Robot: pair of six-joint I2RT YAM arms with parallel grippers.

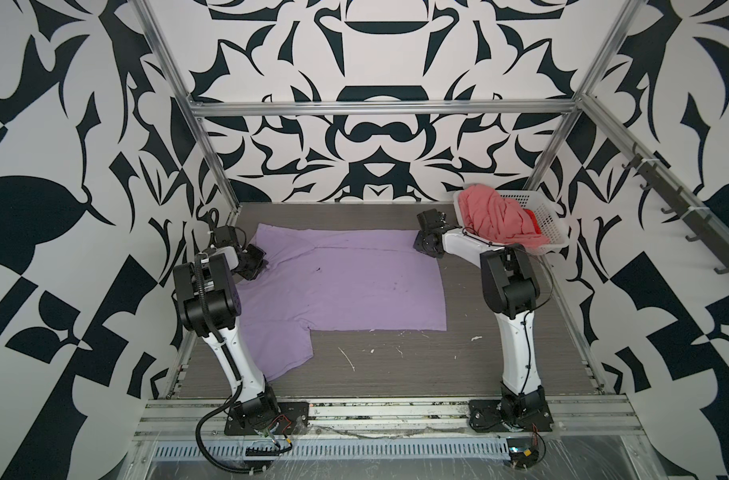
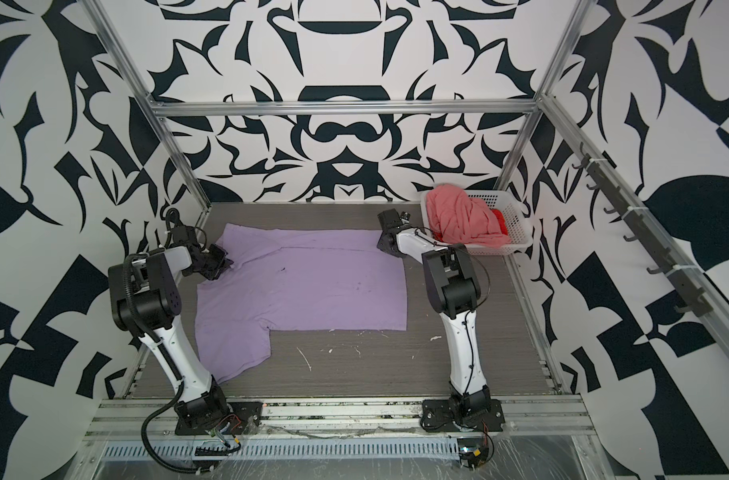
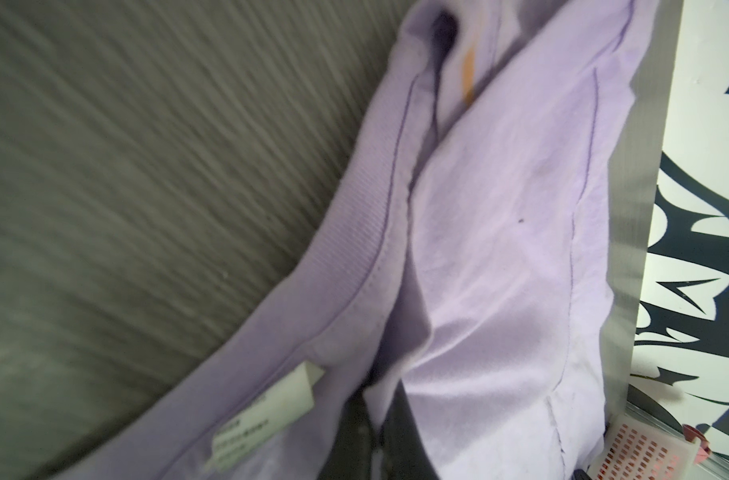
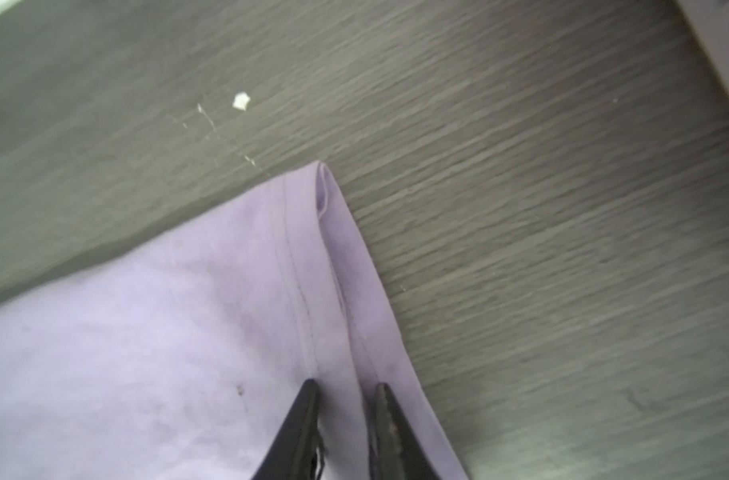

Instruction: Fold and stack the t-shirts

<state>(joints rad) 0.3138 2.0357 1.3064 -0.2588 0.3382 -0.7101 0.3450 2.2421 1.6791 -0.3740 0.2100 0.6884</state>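
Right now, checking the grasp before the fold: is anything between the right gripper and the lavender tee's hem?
Nothing visible does. The right gripper straddles the lavender tee at its hem, at the far right corner, with only bare cloth between its fingers. The basket stands apart, farther right.

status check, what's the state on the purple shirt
Left gripper shut on lavender tee at the collar. Right gripper jaws apart astride its hem corner. Tee spread flat on table. Nothing in the way; salmon tee in basket.

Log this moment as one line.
left jaws: shut on lavender t-shirt by collar | right jaws: narrowly apart astride its hem | salmon t-shirt, red t-shirt: in basket | stack: none yet
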